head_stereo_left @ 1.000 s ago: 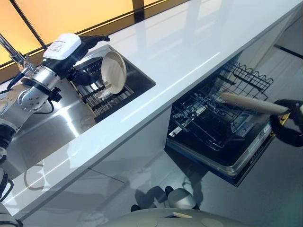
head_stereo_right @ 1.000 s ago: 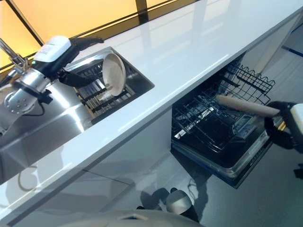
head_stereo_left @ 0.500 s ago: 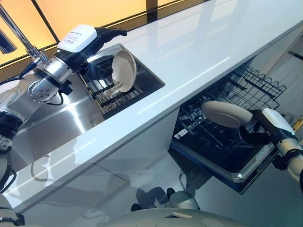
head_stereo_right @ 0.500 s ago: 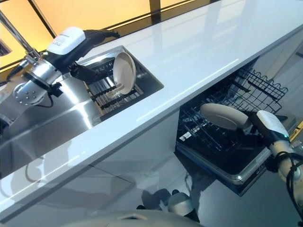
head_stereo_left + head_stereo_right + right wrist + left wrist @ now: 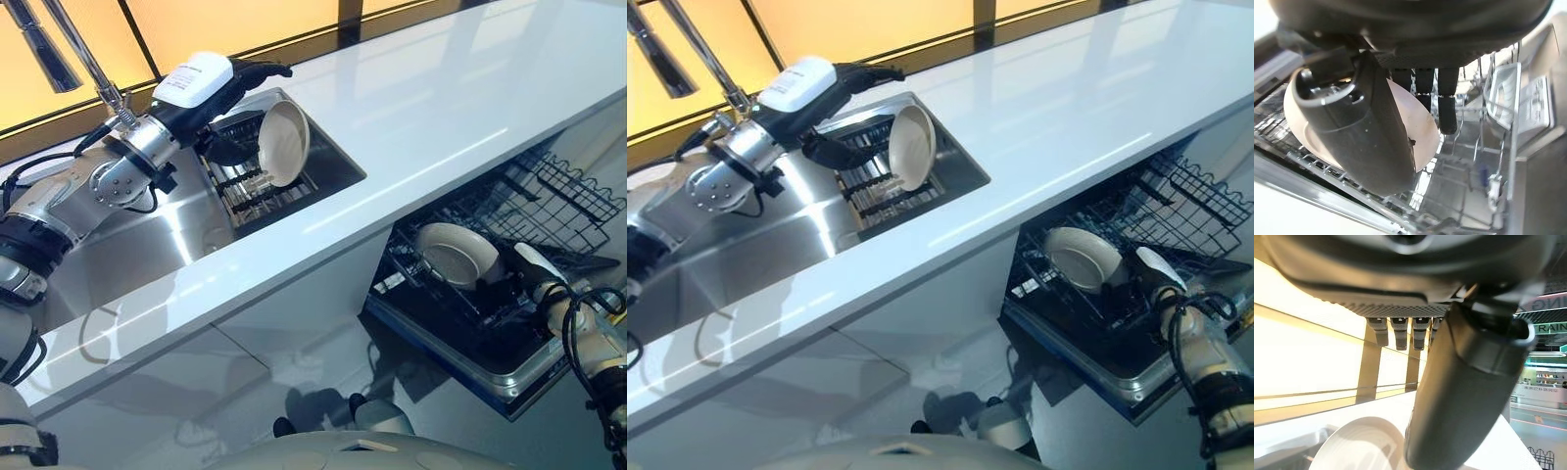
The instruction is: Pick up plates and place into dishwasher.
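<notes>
The left hand [image 5: 211,83] is positioned over the sink [image 5: 333,162] recessed in the white table [image 5: 441,88]. Its fingers [image 5: 260,70] extend straight beyond the top edge of a cream plate [image 5: 285,143], and its thumb [image 5: 1464,391] lies in front of the plate face; the fingers are relaxed and not curled, and whether the thumb touches the plate cannot be determined. This plate stands on edge in a dark wire drying rack [image 5: 245,186] inside the sink, just beneath the fingers. A tap [image 5: 73,49] rises behind the left wrist. Below the table edge, the dishwasher rack [image 5: 509,235] is pulled out. A second cream plate [image 5: 456,255] is held tilted in the right hand [image 5: 534,266], which is lowering it into the rack. In the right wrist view, the right fingers [image 5: 1447,105] reach straight past the plate's rim and the thumb [image 5: 1356,122] crosses in front of its face; the plate is gripped between them. A pale detergent dispenser [image 5: 1503,103] sits in the dishwasher door beyond the right fingers.
</notes>
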Tool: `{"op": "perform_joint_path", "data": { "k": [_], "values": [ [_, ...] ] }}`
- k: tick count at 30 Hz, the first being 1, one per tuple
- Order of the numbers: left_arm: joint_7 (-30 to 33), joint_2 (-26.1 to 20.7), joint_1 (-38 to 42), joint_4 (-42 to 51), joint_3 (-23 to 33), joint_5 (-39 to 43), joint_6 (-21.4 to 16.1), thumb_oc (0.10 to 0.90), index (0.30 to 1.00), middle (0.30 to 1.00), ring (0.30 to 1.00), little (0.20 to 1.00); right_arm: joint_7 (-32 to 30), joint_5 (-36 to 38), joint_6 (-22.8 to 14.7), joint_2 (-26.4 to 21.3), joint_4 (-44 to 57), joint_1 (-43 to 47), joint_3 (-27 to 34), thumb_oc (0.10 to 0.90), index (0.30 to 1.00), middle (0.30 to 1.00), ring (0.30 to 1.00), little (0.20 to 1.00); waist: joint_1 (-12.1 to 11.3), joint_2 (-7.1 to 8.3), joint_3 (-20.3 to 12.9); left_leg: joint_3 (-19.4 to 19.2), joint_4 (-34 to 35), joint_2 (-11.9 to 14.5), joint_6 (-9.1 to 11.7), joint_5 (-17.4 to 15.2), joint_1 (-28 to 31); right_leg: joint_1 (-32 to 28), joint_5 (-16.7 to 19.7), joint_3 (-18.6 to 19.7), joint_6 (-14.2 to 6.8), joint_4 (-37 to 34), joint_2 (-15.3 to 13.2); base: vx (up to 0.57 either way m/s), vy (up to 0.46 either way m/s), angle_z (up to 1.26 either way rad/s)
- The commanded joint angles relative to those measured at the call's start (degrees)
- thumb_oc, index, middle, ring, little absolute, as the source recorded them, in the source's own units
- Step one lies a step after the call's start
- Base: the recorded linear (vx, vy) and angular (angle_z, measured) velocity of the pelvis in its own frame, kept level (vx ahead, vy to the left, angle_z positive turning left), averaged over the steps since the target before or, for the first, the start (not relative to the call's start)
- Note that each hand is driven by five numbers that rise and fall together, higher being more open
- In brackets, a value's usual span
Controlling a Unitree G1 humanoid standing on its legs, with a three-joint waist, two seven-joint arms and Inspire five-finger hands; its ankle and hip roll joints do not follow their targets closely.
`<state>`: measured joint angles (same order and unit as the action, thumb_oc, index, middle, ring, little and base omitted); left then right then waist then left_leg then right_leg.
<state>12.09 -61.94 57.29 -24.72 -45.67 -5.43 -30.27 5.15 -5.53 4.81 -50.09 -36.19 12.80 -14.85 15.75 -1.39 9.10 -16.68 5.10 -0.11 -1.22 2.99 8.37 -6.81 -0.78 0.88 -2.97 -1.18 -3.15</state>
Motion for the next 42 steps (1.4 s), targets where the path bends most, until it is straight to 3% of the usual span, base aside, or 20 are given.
{"op": "perform_joint_path", "data": {
  "k": [1,2,5,9,10,11,12,25,30,42],
  "values": [
    [4.9,1.4,10.1,-1.5,1.8,6.9,0.6,0.8,0.9,0.9,0.9,0.9,-0.7,2.2,0.3,-3.5,-0.4,7.5,1.8,0.1,0.3,0.3,0.3,0.2,-1.5,-1.34,-3.5,-0.2,-1.7,-1.1,0.0,-6.0,1.8,3.7,1.8,-2.2,-3.1,1.7,4.4,0.0,-0.019,0.06],
    [4.9,2.5,11.6,-0.6,0.2,7.5,1.1,0.8,0.9,0.9,0.9,0.9,0.7,2.5,2.4,-1.7,-4.5,10.6,-0.5,0.1,0.3,0.3,0.3,0.2,-2.1,-1.39,-3.5,-0.1,-1.8,-1.0,0.1,-6.0,1.9,3.5,1.8,-2.3,-3.0,1.5,4.4,0.0,-0.02,0.04],
    [4.5,4.2,12.9,-0.3,-1.0,7.8,1.3,0.8,0.9,0.9,0.9,0.9,2.6,2.5,3.8,0.5,-9.4,13.9,-2.6,0.1,0.3,0.3,0.3,0.2,-2.6,-1.43,-3.5,-0.1,-1.8,-0.9,0.1,-6.1,2.0,3.5,1.8,-2.3,-2.9,1.5,4.4,0.0,-0.014,0.09],
    [3.3,5.3,13.8,0.0,-2.3,8.5,2.0,0.8,0.9,0.9,0.9,0.9,3.5,2.7,3.3,2.0,-12.2,16.1,-4.5,0.1,0.3,0.3,0.3,0.2,-2.9,-1.43,-3.6,0.0,-1.8,-0.8,0.1,-6.1,2.1,3.1,2.0,-2.3,-2.7,1.2,4.4,0.01,-0.004,0.04],
    [3.0,5.6,13.7,0.0,-2.4,8.7,2.0,0.8,0.9,0.9,0.9,0.9,3.1,2.9,3.3,2.2,-12.2,16.5,-4.9,0.136,0.331,0.331,0.331,0.236,-2.9,-1.43,-3.6,-0.1,-1.8,-0.7,0.2,-6.1,2.1,3.1,1.9,-2.3,-2.7,1.1,4.4,0.0,-0.003,0.1],
    [2.3,5.7,13.7,0.2,-2.5,9.0,2.3,0.8,0.9,0.9,0.9,0.9,2.7,3.0,3.5,2.3,-11.9,16.6,-5.0,0.531,0.669,0.669,0.669,0.631,-2.9,-1.44,-3.6,-0.1,-1.8,-0.7,0.2,-6.1,2.1,3.1,1.9,-2.3,-2.7,1.2,4.4,-0.01,-0.006,0.1],
    [1.0,5.7,13.7,0.5,-2.5,9.1,3.0,0.8,0.9,0.9,0.9,0.9,1.7,3.0,3.6,2.3,-10.5,16.4,-4.9,0.8,0.9,0.9,0.9,0.9,-2.8,-1.48,-3.5,-0.3,-1.6,-0.6,0.2,-6.0,2.2,3.2,2.0,-2.2,-2.7,1.2,4.4,-0.01,-0.006,0.06],
    [-0.1,3.2,12.2,0.1,-0.1,8.4,3.1,0.8,0.9,0.9,0.9,0.9,0.8,5.4,3.2,-3.6,3.4,7.6,2.3,0.8,0.9,0.9,0.9,0.9,-0.3,-1.08,-2.8,-1.3,-1.4,-0.7,0.2,-6.0,2.0,4.1,2.2,-1.4,-2.9,1.4,4.5,-0.01,0.001,0.0],
    [-1.4,0.8,10.5,-1.1,1.6,7.8,1.5,0.8,0.9,0.9,0.9,0.9,0.7,5.4,1.1,-7.0,14.1,0.2,11.2,0.8,0.9,0.9,0.9,0.9,1.7,-0.94,-2.7,-2.1,-0.8,-0.8,0.2,-5.8,2.2,4.5,2.4,-0.7,-3.1,1.5,4.8,-0.01,0.002,-0.01],
    [-2.3,-3.3,7.0,-4.7,5.7,7.1,-0.6,0.8,0.9,0.9,0.9,0.9,-4.7,3.6,-3.7,-10.5,26.7,-15.7,30.7,0.8,0.9,0.9,0.9,0.9,5.1,-1.52,-2.8,-3.8,-0.4,-0.9,0.0,-5.9,2.3,5.2,2.5,0.5,-3.6,1.6,5.2,0.0,0.005,-0.08]
  ]
}}
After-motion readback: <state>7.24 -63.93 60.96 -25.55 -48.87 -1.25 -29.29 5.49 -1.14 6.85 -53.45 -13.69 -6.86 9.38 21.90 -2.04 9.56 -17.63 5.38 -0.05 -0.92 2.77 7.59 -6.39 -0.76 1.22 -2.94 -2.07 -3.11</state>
